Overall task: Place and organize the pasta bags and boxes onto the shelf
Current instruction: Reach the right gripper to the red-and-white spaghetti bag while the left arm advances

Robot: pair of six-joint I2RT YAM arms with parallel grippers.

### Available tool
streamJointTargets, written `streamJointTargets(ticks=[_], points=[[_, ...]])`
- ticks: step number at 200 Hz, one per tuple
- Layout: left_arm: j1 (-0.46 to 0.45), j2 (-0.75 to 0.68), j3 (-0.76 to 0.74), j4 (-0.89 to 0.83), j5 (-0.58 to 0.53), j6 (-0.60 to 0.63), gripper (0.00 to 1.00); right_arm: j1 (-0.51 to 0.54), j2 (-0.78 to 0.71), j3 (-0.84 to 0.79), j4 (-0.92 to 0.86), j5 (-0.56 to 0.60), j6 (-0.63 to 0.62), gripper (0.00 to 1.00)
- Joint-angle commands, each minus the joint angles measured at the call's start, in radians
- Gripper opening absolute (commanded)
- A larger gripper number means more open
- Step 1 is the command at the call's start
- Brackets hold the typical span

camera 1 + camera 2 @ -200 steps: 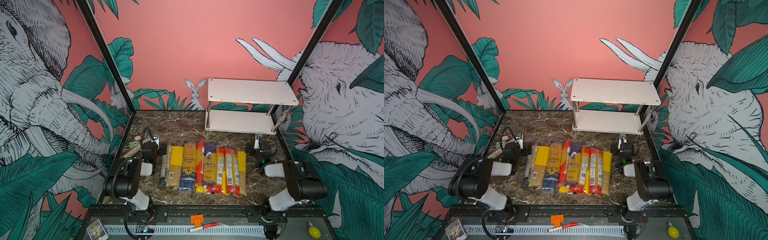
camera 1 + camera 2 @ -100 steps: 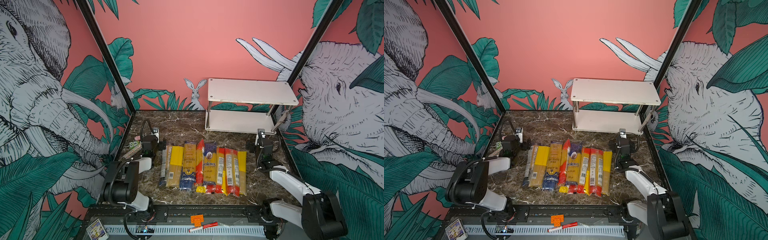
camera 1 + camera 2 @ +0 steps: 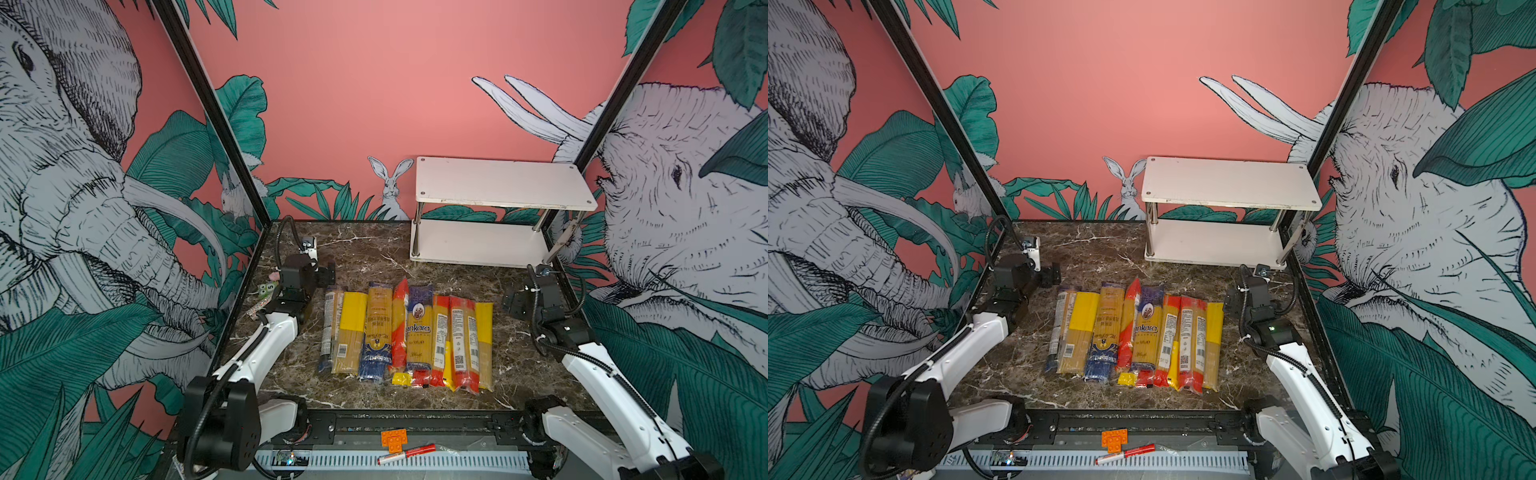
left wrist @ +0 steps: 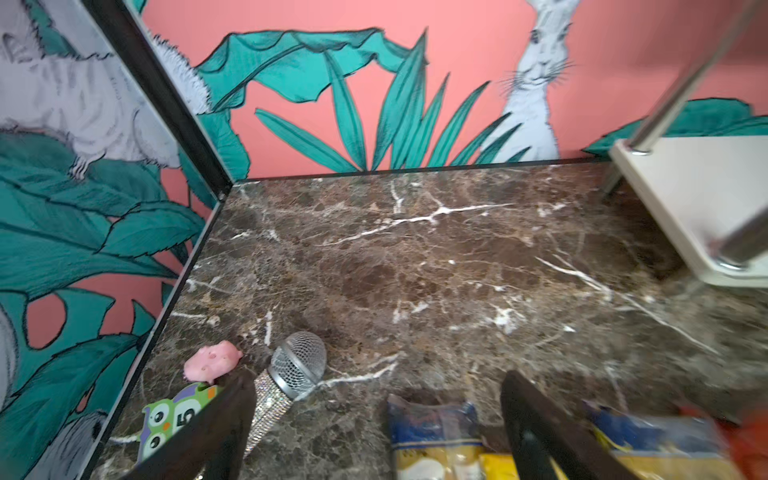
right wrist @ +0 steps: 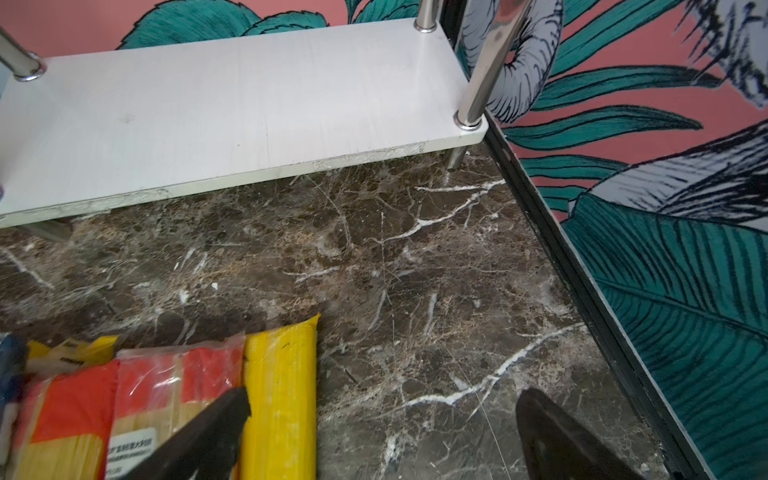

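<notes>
Right arm [image 3: 602,374] extended, pasta packs [image 3: 419,328], marble tabletop [image 3: 365,249], mural walls [image 3: 353,83]

Surface [image 3: 374,257]: dark brown marble pattern with white veins, smooth, faint sheen. Shelf [image 3: 498,183]: white matt boards with fine grain; the lower board's front edge is chipped and rough. Posts [image 5: 484,62]: polished, mirror-bright metal. Pasta bags [image 3: 463,332]: glossy, crinkled clear plastic film. Microphone [image 4: 297,365]: metal mesh head, glittery handle.

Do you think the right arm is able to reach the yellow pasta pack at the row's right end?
Probably yes: the right pincer stands open just beside the yellow pack, with only bare table between them.
</notes>
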Motion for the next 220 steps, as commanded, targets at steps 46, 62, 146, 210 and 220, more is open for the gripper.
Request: streamJointTargets(ticks=[46, 62, 146, 210, 220], points=[[-0.373, -0.309, 0.026, -0.383, -0.212, -0.132, 0.99, 0.144, -0.068, 0.1, -0.446, -0.157, 0.204, 0.94], [-0.451, -0.348, 0.042, -0.469, -0.259, -0.194, 0.99, 0.164, -0.112, 0.067, -0.47, -0.249, 0.245, 0.91], [-0.881, -0.227, 0.18, -0.645, -0.374, -0.303, 1.0, 0.313, -0.131, -0.03, -0.498, -0.364, 0.331, 0.91], [-0.946, -0.06, 0.277, -0.582, -0.34, -0.264, 1.0, 0.478, -0.015, -0.083, -0.347, -0.321, 0.408, 0.94], [-0.947, -0.054, 0.281, -0.576, -0.347, -0.247, 0.99, 0.504, 0.018, -0.083, -0.317, -0.311, 0.418, 0.95]])
